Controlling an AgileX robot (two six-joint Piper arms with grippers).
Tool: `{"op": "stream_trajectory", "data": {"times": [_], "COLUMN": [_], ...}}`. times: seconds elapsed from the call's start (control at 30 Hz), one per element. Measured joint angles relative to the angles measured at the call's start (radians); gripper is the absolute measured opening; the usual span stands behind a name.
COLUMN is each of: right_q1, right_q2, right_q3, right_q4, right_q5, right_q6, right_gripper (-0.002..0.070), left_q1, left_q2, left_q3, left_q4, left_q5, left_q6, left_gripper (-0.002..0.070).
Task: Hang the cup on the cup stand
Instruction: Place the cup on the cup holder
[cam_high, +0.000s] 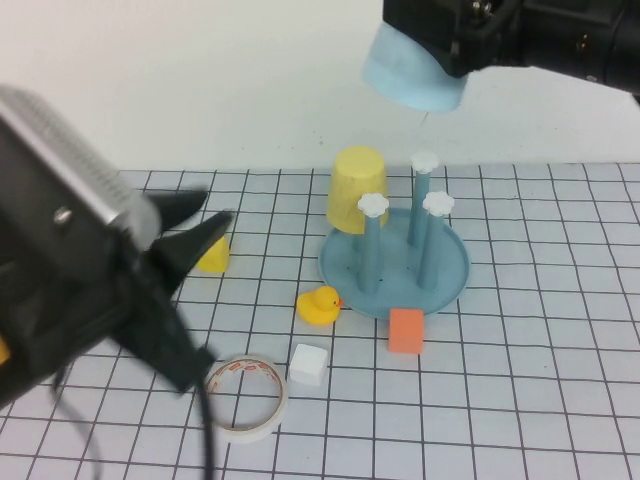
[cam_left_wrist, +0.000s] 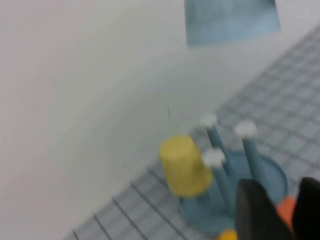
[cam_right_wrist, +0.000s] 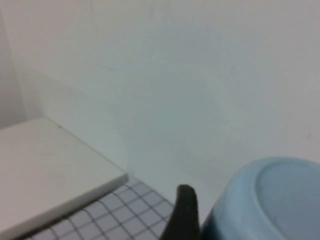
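A white wall is standing behind a white tabletop (cam_high: 560, 400) with a black grid. Toward the far edge, right of the middle, the stand (cam_high: 395, 262) is resting with its three pegs upright. A yellow cup (cam_high: 356, 190) is already sitting upside down at its far left side; it seems to be on a peg, but I cannot see this clearly. The pegs with visible white caps are free.

The right gripper (cam_high: 455, 55) is hanging high above the stand, near the wall, and it is grasping a second, light blue cup (cam_high: 410, 72). The cup is in the air, tilted, with its mouth pointing down and its closed bottom up. In the right wrist view the cup (cam_right_wrist: 265, 200) is filling the space between the fingers (cam_right_wrist: 184, 210).

So I judge the task as about half done: the cup is lifted, but it is not yet on a peg. It seems that the cup must be straightened, brought over a free peg and lowered.

The left gripper (cam_high: 195, 235) is hovering over the left part of the tabletop, well apart from the stand, holding nothing. Its jaws are standing slightly apart.

Around the middle of the tabletop a duck (cam_high: 319, 304), an orange block (cam_high: 405, 330), a white cube (cam_high: 308, 364) and a tape roll (cam_high: 247, 396) are lying.
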Motion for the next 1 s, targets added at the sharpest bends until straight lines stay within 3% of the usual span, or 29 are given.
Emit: {"op": "stream_trajectory", "data": {"times": [0.1,0.23,0.43,1.0], "right_q1": [0.000,0.000,-0.002,-0.002], "right_q2": [0.004,0.046,0.141,0.344], "right_q3": [0.000,0.000,0.000,-0.084], "right_q4": [0.003,0.010,0.014,0.020], "right_q5": [-0.057,-0.142,-0.222,-0.273], "right_q6": [-0.148,-0.219,-0.294,-0.398], "right_gripper": [0.0590,0.0590,0.0589,0.0589], "left_q1": [0.000,0.000,0.000,0.000], "left_q2": [-0.063,-0.129,-0.219,-0.269], "left_q3": [0.000,0.000,0.026,0.051], "left_q4": [-0.007,-0.009,-0.012,-0.009], "left_q5": [0.148,0.334,0.498,0.518], "left_q6": [-0.018,-0.024,-0.028,-0.050], "left_gripper": [0.0049,0.0009,0.0000,-0.0001]}}
